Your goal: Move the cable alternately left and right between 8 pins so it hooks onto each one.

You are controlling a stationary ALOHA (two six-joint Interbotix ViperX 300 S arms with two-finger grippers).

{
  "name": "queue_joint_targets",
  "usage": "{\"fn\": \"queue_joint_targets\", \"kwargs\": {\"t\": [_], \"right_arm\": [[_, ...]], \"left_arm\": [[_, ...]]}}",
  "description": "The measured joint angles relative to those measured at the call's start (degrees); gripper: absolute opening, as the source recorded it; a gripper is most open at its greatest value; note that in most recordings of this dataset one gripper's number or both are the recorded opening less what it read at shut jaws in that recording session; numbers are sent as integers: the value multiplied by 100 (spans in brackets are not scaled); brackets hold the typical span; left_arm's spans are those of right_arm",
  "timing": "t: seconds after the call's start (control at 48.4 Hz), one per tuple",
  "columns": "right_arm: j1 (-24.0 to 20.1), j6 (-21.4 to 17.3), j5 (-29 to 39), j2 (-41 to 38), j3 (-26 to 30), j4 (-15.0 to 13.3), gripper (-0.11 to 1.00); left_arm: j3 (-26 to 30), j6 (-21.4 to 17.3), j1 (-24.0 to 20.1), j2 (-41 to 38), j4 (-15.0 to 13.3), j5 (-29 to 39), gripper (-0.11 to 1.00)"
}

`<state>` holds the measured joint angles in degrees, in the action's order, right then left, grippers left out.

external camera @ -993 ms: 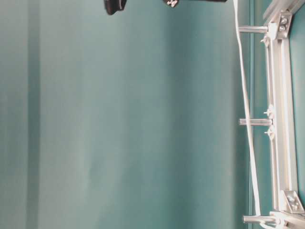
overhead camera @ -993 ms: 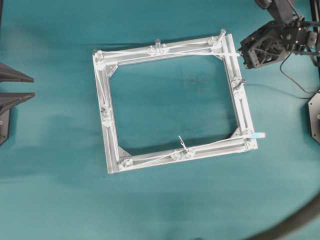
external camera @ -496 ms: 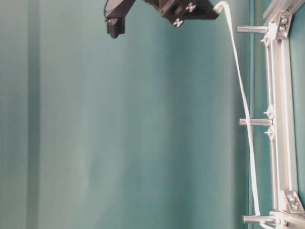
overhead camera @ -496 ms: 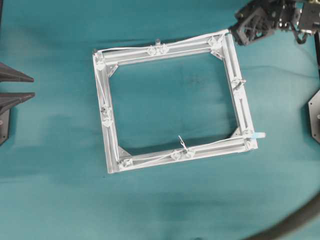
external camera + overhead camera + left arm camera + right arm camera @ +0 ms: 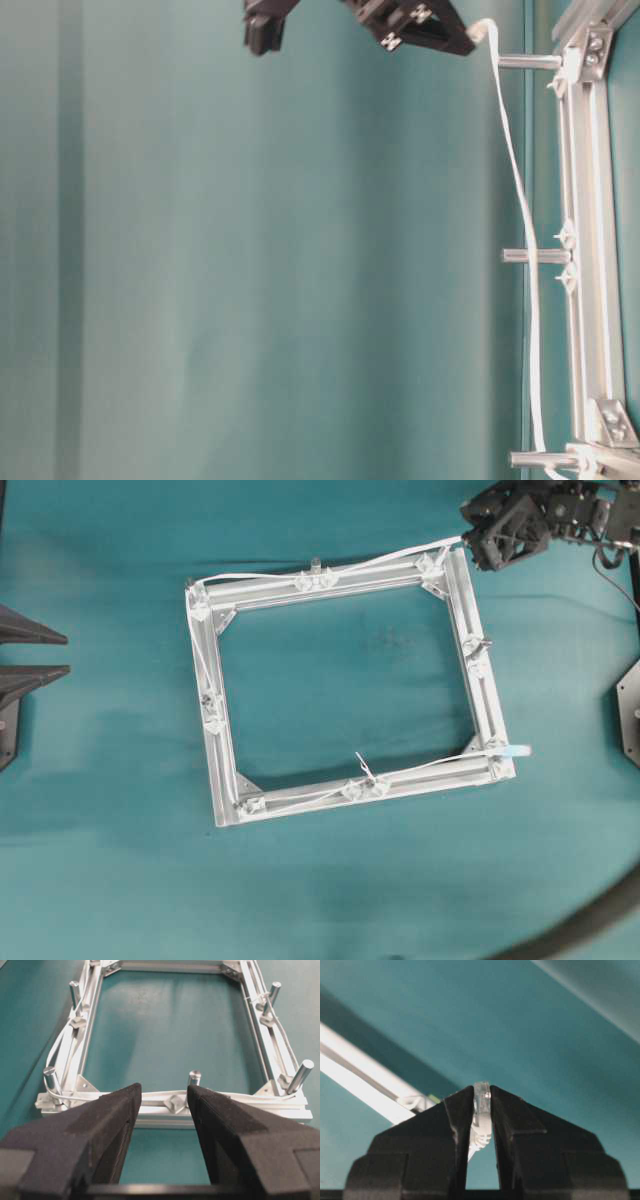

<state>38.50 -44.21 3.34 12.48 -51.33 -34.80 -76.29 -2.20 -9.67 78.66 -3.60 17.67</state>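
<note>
The white cable [image 5: 395, 557] runs from its pale blue tab [image 5: 517, 750] along the near, left and far bars of the aluminium frame [image 5: 483, 705], past several pins. Its free end rises off the far bar to my right gripper [image 5: 466, 540], beside the far right corner pin [image 5: 444, 548]. The right wrist view shows that gripper [image 5: 481, 1091] shut on the cable's clear plug end [image 5: 482, 1097]. The table-level view shows the cable [image 5: 515, 170] hanging slack from the gripper [image 5: 470, 32], close to a pin [image 5: 530, 62]. My left gripper [image 5: 62, 652] [image 5: 164, 1092] stands open, short of the frame's left bar.
A thick dark hose [image 5: 590, 920] curves through the near right corner of the teal cloth. A black arm base [image 5: 630, 715] sits at the right edge. In the left wrist view, pins [image 5: 194, 1078] stand along the near bar.
My right gripper carried the cable end from beside the right bar back past the far right corner, swinging the raised cable back over the far bar. The left arm has not moved.
</note>
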Motion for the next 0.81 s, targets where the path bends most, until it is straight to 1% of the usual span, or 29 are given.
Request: {"fn": "queue_joint_targets", "kwargs": {"t": [0.145, 0.269, 0.393, 0.6, 0.807], "right_arm": [[290, 44, -747, -88, -88, -79, 13], [457, 141, -1072, -237, -26, -229, 13], [475, 167, -1169, -466, 114, -378, 13], [483, 176, -1178, -809, 149, -422, 13], [483, 97, -1063, -782, -167, -413, 13]], "left_arm": [[0, 0, 0, 0, 0, 0, 55], [0, 0, 0, -9, 0, 0, 55], [0, 0, 0, 0, 0, 0, 55], [0, 0, 9, 0, 0, 9, 55], [0, 0, 0, 0, 0, 0, 55]]}}
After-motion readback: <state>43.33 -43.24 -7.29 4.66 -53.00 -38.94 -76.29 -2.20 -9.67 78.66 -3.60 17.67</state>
